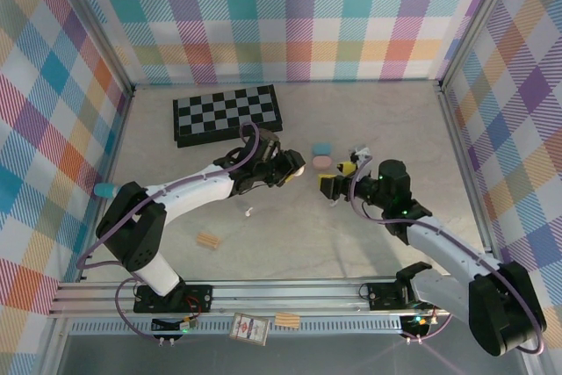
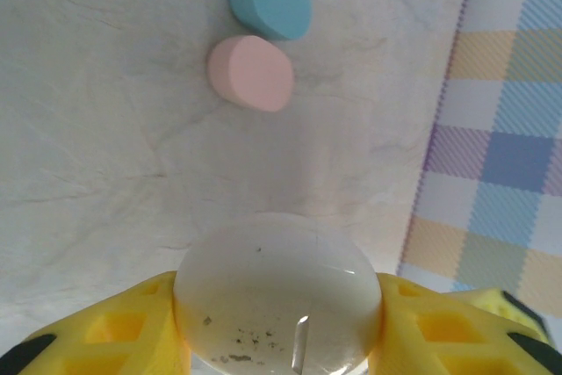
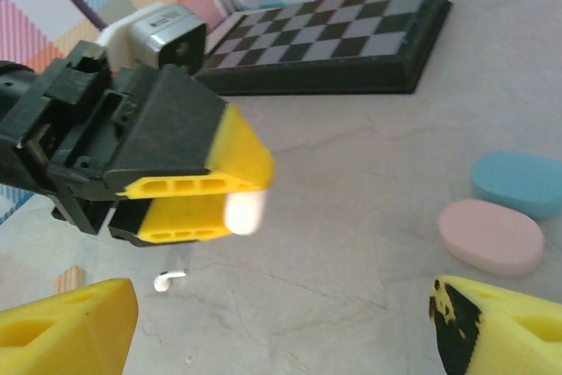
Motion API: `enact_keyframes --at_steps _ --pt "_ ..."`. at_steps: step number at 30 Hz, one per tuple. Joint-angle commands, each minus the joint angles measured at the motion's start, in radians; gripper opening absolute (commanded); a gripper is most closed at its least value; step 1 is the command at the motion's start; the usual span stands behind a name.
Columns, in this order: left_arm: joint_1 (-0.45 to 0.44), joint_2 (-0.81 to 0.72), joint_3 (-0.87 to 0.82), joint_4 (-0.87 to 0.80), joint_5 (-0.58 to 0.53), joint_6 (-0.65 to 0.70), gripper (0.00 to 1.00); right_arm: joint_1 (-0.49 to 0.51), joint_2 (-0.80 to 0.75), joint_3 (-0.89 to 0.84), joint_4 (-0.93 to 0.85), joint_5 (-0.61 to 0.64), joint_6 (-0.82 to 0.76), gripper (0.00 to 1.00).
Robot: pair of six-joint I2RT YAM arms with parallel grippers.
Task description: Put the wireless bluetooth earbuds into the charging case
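Note:
A white pebble-like charging case (image 2: 277,292) sits closed between the yellow fingers (image 2: 105,331) of my left gripper (image 1: 297,165), which is shut on it above the table. In the right wrist view the same case (image 3: 244,211) pokes out of the left gripper (image 3: 230,192). One white earbud (image 3: 171,280) lies on the table below and behind it, also seen from above as the earbud (image 1: 248,212). My right gripper (image 1: 339,175) stands open, facing the left one, with nothing between its fingers (image 3: 66,327). A pink case (image 1: 322,162) and a blue case (image 1: 322,147) lie closed between the grippers.
A folded chessboard (image 1: 226,114) lies at the back left. A small tan wooden block (image 1: 208,241) rests near the left arm. A light blue object (image 1: 105,190) sits by the left wall. A card (image 1: 248,327) and another block (image 1: 287,320) lie on the front rail.

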Motion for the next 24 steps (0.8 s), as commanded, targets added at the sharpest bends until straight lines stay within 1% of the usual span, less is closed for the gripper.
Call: enact_keyframes --at_steps 1,6,9,11,12,14,17,19,22,23,24 --pt "-0.034 -0.033 -0.011 0.102 0.023 -0.113 0.41 0.031 0.062 0.016 0.132 -0.023 -0.024 0.85" --pt "-0.039 -0.049 -0.049 0.166 0.01 -0.159 0.41 0.064 0.17 0.036 0.225 0.002 0.003 0.81" --pt "-0.043 -0.055 -0.048 0.163 0.019 -0.155 0.41 0.07 0.219 0.049 0.286 0.019 0.03 0.7" --pt "-0.045 -0.06 -0.053 0.165 0.019 -0.155 0.41 0.071 0.249 0.067 0.29 0.025 0.051 0.6" --pt "-0.045 -0.061 -0.052 0.165 0.017 -0.154 0.42 0.071 0.262 0.074 0.295 0.021 0.06 0.57" --pt "-0.045 -0.059 -0.052 0.165 0.022 -0.15 0.41 0.074 0.294 0.093 0.309 0.004 0.076 0.54" --pt "-0.045 -0.054 -0.054 0.179 0.033 -0.154 0.41 0.086 0.329 0.118 0.313 -0.009 0.082 0.53" --pt "-0.045 -0.053 -0.054 0.186 0.038 -0.154 0.41 0.09 0.348 0.13 0.313 -0.01 0.086 0.5" --pt "-0.044 -0.061 -0.057 0.186 0.037 -0.152 0.41 0.09 0.355 0.141 0.302 -0.014 0.084 0.38" --pt "-0.044 -0.063 -0.06 0.186 0.035 -0.151 0.41 0.089 0.352 0.146 0.287 -0.014 0.083 0.31" --pt "-0.042 -0.064 -0.061 0.185 0.034 -0.151 0.41 0.089 0.346 0.154 0.261 -0.019 0.074 0.28"
